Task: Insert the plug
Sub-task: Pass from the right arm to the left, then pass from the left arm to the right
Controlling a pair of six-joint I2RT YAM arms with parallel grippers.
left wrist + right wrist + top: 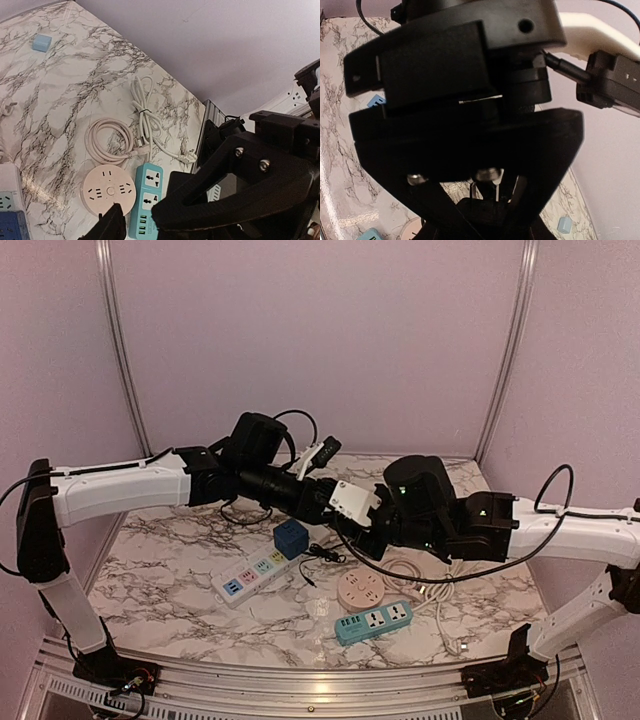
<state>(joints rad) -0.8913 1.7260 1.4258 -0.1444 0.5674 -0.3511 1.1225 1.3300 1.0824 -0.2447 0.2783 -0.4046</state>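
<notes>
Right claw (370, 516) grips plug (353, 500), left claw (324, 504) adjacent.

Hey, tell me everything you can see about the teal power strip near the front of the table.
The teal power strip is a short rectangular bar, plastic by its look, with two white multi-pin outlets and a row of small ports at one end. It lies flat and face up on the marble table, slightly angled, close beside the round pink socket; whether they touch is unclear. A white cord seems to run from its other end. Nothing is plugged into it.
</notes>
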